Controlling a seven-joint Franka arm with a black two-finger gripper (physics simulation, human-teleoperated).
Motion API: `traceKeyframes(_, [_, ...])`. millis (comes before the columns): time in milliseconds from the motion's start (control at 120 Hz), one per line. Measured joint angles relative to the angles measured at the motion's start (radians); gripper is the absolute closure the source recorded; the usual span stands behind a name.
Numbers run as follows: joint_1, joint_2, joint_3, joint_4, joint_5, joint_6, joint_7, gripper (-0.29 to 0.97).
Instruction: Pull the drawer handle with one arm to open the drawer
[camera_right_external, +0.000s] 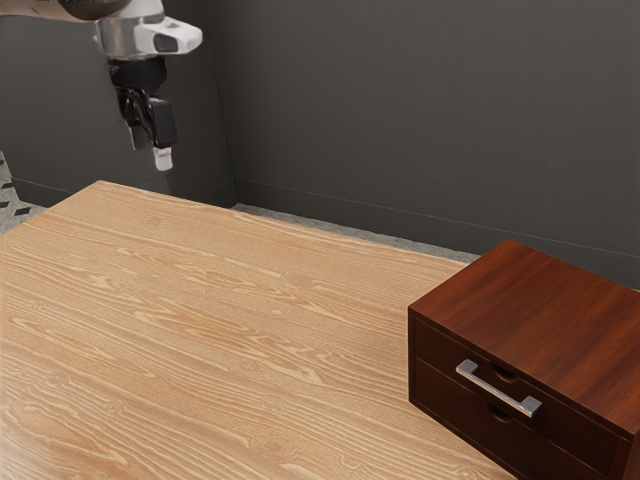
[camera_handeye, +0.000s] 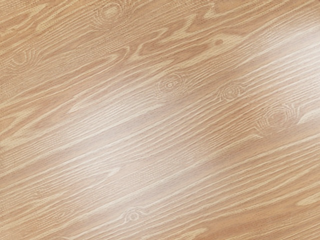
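A dark reddish-brown wooden cabinet (camera_right_external: 545, 315) stands on the table at the exterior view's lower right. Its front has two drawer fronts, one above the other, both flush with the cabinet. A silver bar handle (camera_right_external: 498, 388) is mounted on the upper drawer front (camera_right_external: 470, 352). My gripper (camera_right_external: 148, 143) hangs high above the table's far left corner, far from the cabinet, pointing down. Its fingers stand apart with nothing between them. The wrist view looks straight down on bare wood grain (camera_handeye: 160, 120).
The light wooden table (camera_right_external: 200, 330) stretches between my gripper and the cabinet. A dark grey wall (camera_right_external: 400, 100) runs behind the table's far edge. The cabinet is cut off by the view's right and lower edges.
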Motion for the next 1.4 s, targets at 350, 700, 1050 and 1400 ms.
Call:
traceKeyframes(350, [-0.024, -0.013, -0.004, -0.058, -0.073, 0.113, 0.162, 0.0])
traceKeyframes(700, [-0.181, -0.01, -0.193, -0.183, -0.052, 0.192, 0.43, 0.0])
traceKeyframes(1050, [-0.331, 0.078, -0.201, -0.192, 0.033, 0.386, 0.628, 0.0])
traceKeyframes(1400, [-0.494, 0.052, -0.192, -0.364, 0.012, 0.662, 0.729, 0.0])
